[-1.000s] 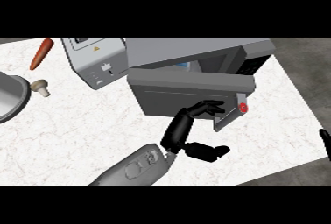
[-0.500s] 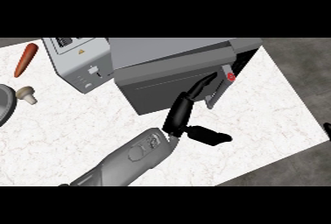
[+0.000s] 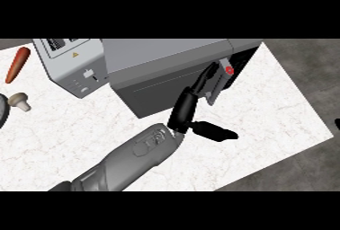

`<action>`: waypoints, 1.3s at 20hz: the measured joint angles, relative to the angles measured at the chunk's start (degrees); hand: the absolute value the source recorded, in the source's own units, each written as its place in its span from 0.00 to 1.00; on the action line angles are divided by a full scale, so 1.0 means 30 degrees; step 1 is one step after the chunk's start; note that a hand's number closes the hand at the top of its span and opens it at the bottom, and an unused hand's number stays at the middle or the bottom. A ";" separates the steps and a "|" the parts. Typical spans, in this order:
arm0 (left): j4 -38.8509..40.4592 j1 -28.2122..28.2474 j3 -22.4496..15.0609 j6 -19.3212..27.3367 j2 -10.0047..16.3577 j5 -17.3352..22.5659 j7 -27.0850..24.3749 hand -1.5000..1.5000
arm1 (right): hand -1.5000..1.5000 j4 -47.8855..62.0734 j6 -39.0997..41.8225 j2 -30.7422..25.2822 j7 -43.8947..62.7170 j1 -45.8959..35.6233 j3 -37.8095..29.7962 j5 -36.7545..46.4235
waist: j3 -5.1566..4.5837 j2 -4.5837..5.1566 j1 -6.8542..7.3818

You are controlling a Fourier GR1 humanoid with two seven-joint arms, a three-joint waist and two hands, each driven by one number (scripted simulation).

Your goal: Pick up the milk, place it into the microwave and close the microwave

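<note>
Your left hand [image 3: 183,109] has its fingers [image 3: 204,81] stretched straight and flat against the microwave door [image 3: 156,92]. The thumb is spread out to the right and pinches nothing. Just beyond the fingertips is the door's handle strip with a red button [image 3: 229,70]. The microwave [image 3: 166,51] looks shut or all but shut. The milk is nowhere to be seen. I judge it sits inside, behind the door under your fingers, but you cannot confirm that from this view. To finish well, push with the flat fingers near the handle edge, away from the hinge, and follow the door's swing until it is firmly shut. Mind that the thumb does not snag on the surface [image 3: 266,112]. Your right hand [image 3: 337,124] shows only as a sliver far to the right.
</note>
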 measured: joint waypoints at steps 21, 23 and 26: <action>0.0928 -0.0293 -0.0817 0.0783 0.0119 0.2402 -0.2853 0.00 | 0.00 0.0262 -0.0014 -0.1634 0.1508 -0.1543 -0.0711 -0.2150 | 0.0011 0.0119 -0.0880; 0.1022 -0.0343 -0.0906 0.0836 0.0101 0.2588 -0.3061 0.00 | 0.00 0.0343 0.0002 -0.1819 0.1643 -0.1654 -0.0799 -0.2293 | 0.0016 0.0132 -0.0936; 0.1154 -0.0444 -0.1061 0.0848 0.0065 0.2899 -0.3285 0.00 | 0.00 0.0358 0.0003 -0.2028 0.1833 -0.1897 -0.0833 -0.2534 | 0.0018 0.0140 -0.0969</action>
